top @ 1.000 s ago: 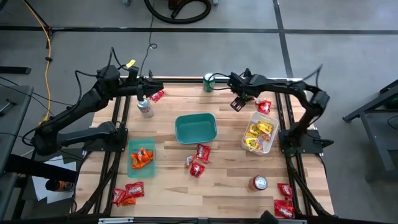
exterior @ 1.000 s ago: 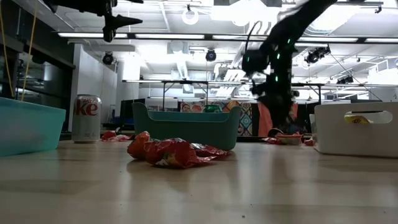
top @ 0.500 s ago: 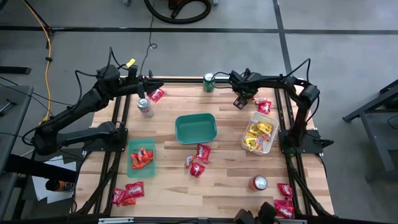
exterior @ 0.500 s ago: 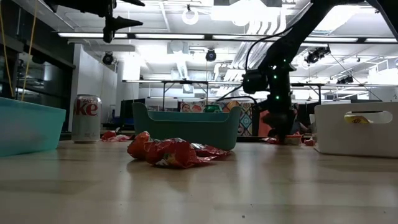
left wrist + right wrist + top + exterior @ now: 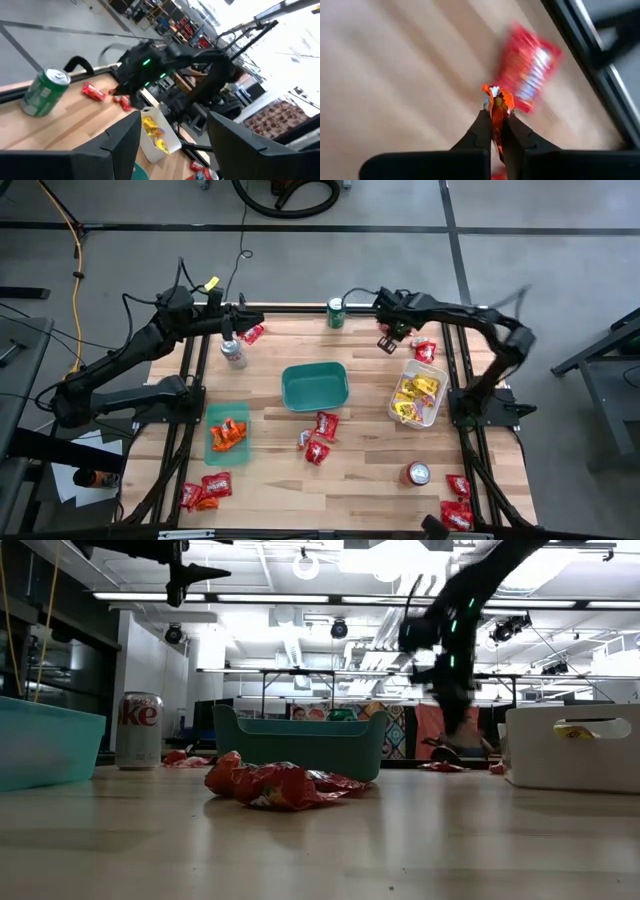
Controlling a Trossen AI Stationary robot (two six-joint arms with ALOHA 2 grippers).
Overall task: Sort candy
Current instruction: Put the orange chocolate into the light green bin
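Observation:
My right gripper (image 5: 388,340) hangs over the table's far right part and is shut on a small orange candy packet (image 5: 496,100). A red candy packet (image 5: 530,75) lies flat on the wood just beyond it, by the table frame. My left gripper (image 5: 232,320) waits raised at the far left, open, with nothing between its fingers (image 5: 120,145). More candy lies on the table: red packets at the middle (image 5: 320,438), the near left (image 5: 205,490) and the near right (image 5: 457,500). My right gripper pinches the orange packet between its two fingers, and a crumpled end (image 5: 495,94) sticks out past the fingertips. The fingers come from above, pointing steeply down. The packet is lifted clear of the wood.
A teal bin (image 5: 315,386) stands mid-table, and a white bin (image 5: 417,397) holding yellow packets stands at the right. At the left is a green tray (image 5: 227,433) with orange packets. Cans stand on the table: green (image 5: 336,312), silver (image 5: 233,353), red (image 5: 418,473).
My right gripper has sunk to the table beside the red packets at the far right, shut on the orange packet and risen again. The packet is now lifted clear.

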